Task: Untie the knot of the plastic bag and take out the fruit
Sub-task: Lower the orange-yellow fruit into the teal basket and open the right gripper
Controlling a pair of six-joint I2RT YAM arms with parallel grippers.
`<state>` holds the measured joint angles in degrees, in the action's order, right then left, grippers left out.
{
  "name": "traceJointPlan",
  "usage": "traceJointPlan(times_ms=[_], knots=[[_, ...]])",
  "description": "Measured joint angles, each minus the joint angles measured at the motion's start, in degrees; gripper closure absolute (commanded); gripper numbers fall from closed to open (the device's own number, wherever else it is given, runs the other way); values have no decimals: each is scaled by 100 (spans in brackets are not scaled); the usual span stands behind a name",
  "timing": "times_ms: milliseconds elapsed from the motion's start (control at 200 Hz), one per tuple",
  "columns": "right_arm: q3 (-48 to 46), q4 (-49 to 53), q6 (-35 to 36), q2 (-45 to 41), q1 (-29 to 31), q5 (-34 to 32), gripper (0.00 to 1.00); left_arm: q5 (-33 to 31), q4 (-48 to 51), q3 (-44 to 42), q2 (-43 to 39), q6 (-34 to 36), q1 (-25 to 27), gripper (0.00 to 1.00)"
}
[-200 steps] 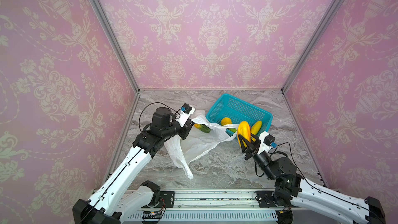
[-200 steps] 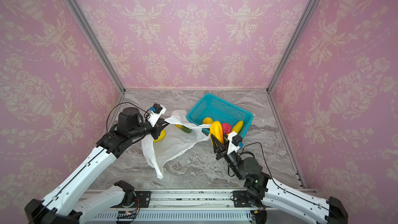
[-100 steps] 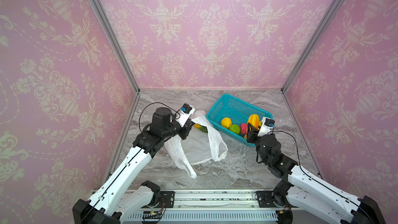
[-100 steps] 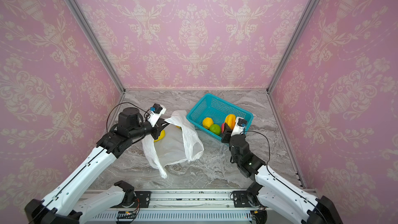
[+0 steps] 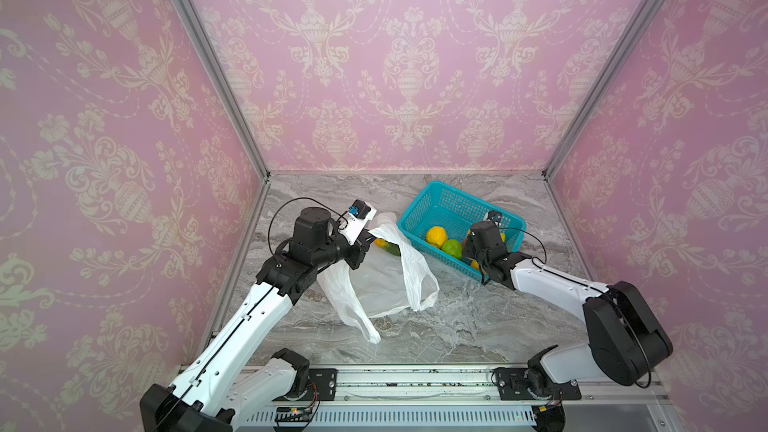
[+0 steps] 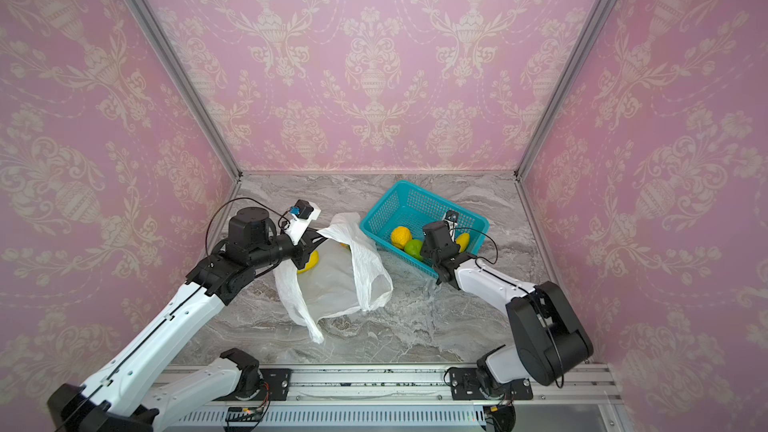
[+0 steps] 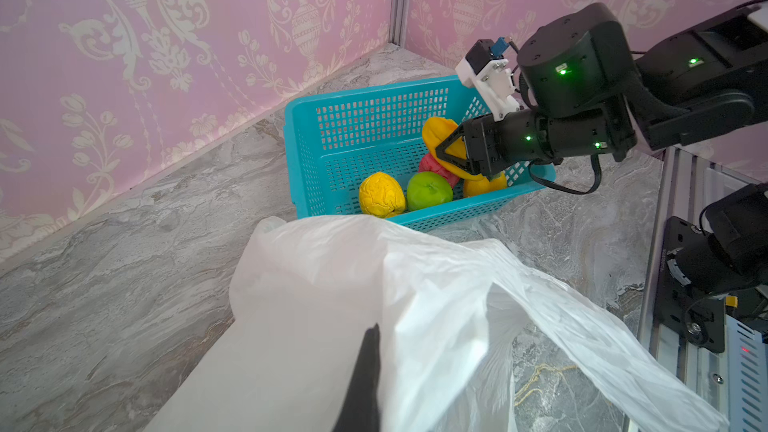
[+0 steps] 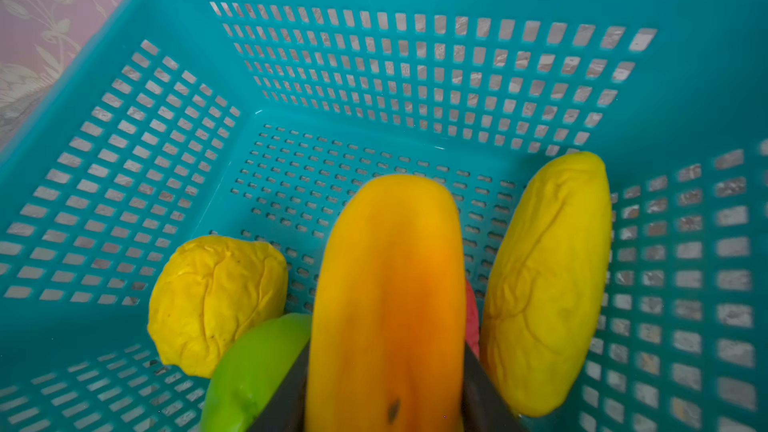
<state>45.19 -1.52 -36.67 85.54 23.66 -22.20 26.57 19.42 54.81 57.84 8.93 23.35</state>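
White arm links [image 5: 257,317], black joint housings [image 5: 313,228], looping black cables [image 7: 579,193], green indicator lights [image 7: 562,71], white camera mounts [image 7: 492,81]

My left arm [image 5: 257,312] reaches forward along the left side, elbow bent and wrist turned inward. Its left gripper [image 6: 311,243] is pinched fully closed on the plastic bag [image 5: 374,284]. My right arm [image 5: 552,282] stretches low and inward, and the right gripper [image 7: 451,149], jaws part-spread, clamps a long yellow-orange fruit [image 8: 386,284].
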Motion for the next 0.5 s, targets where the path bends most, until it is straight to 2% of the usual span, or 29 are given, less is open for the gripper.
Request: traceJointPlan(times_ms=[100, 200, 380, 500], knots=[[501, 125, -87, 466, -35, -11, 65, 0, -2, 0, 0, 0, 0, 100], [791, 192, -114, 743, -42, -28, 58, 0, 0, 0, 0, 0, 0, 100], [892, 358, -199, 879, -44, -7, 42, 0, 0, 0, 0, 2, 0, 100], [813, 555, -240, 911, -44, -4, 28, -2, 0, 0, 0, 2, 0, 100]])
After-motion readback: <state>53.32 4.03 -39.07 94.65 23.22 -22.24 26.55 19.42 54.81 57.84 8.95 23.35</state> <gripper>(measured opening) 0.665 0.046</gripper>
